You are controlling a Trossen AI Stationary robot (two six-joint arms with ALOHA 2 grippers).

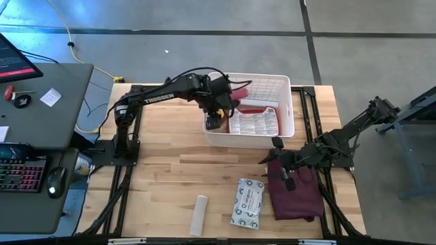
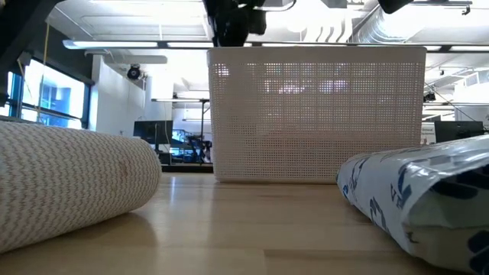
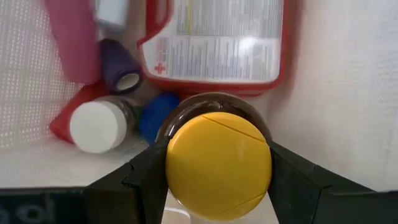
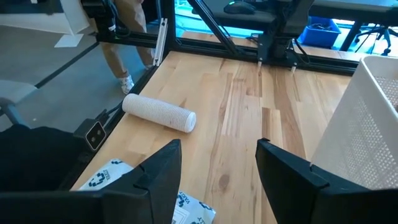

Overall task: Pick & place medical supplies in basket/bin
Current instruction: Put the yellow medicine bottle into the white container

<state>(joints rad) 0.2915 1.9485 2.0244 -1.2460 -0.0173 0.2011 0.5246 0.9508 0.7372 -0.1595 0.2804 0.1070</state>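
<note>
Yellow-lidded bottle (image 3: pixel 217 165) — clamped by left gripper (image 3: pixel 214 177) — over basket (image 1: pixel 286 109).

A grey concrete floor (image 1: pixel 204 41) crossed by dark seams is seen around the pale wooden tabletop (image 1: pixel 170 184). A grey desk (image 1: pixel 48 136) carrying a keyboard (image 1: pixel 20 173) and mouse (image 1: pixel 54 182) stands alongside. Ceiling strip lights (image 2: pixel 114 46), white ducts (image 2: pixel 397 27) and windows (image 2: pixel 57 103) are shown beyond.

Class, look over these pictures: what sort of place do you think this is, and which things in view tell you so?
Probably a robotics lab or workshop. A wooden table carries two framed robot arms, a desk beside it holds a keyboard and mouse, and the low view shows exposed ceiling ducts.
</note>
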